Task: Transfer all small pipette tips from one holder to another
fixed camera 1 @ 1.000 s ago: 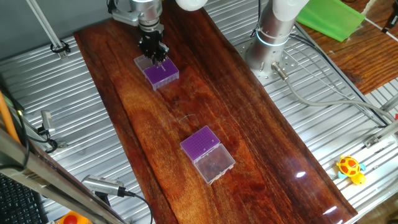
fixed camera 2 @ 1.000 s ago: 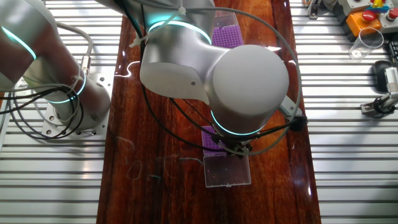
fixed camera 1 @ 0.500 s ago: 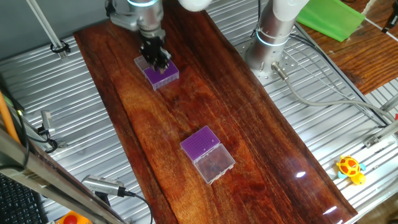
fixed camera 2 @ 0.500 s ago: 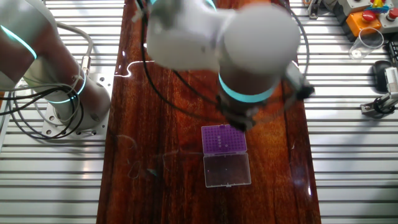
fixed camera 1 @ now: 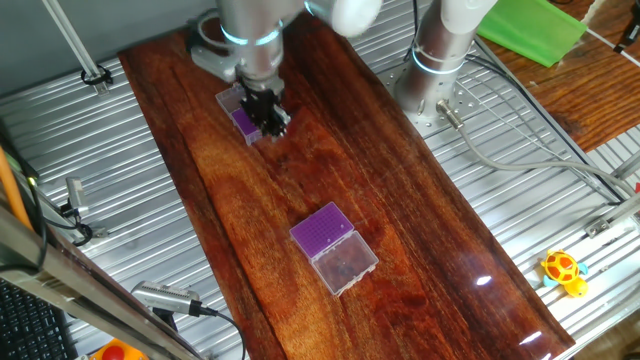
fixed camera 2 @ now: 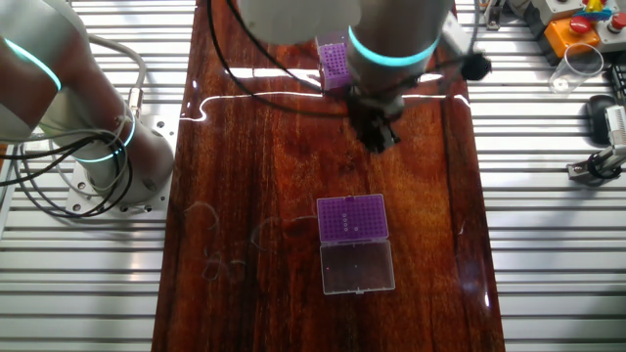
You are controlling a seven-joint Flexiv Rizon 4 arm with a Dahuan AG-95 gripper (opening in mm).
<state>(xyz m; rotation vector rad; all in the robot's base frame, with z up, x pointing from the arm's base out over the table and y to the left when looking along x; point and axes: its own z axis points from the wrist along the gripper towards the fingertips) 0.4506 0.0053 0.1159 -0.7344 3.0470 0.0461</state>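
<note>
Two clear holders with purple inserts lie on the dark wooden board. One holder (fixed camera 1: 241, 121) (fixed camera 2: 353, 216) lies open with its clear lid (fixed camera 2: 358, 266) flat beside it; a few small specks show on its insert, likely the small pipette tips. The second holder (fixed camera 1: 324, 231) (fixed camera 2: 335, 65) also lies open, with its lid (fixed camera 1: 346, 264) beside it. My gripper (fixed camera 1: 272, 124) (fixed camera 2: 378, 140) hangs over the board just beside the first holder, between the two holders. Its fingers look closed together. Whether a tip sits between them is too small to see.
The arm's base (fixed camera 1: 430, 70) (fixed camera 2: 98, 147) stands on the ribbed metal table beside the board, with cables trailing from it. A green sheet (fixed camera 1: 530, 28) and a yellow toy (fixed camera 1: 563, 270) lie off the board. A clear cup (fixed camera 2: 577, 64) stands at the far side.
My gripper was down on the first holder's purple insert. It has lifted off and moved away from it, toward the second holder. The holders have not moved.
</note>
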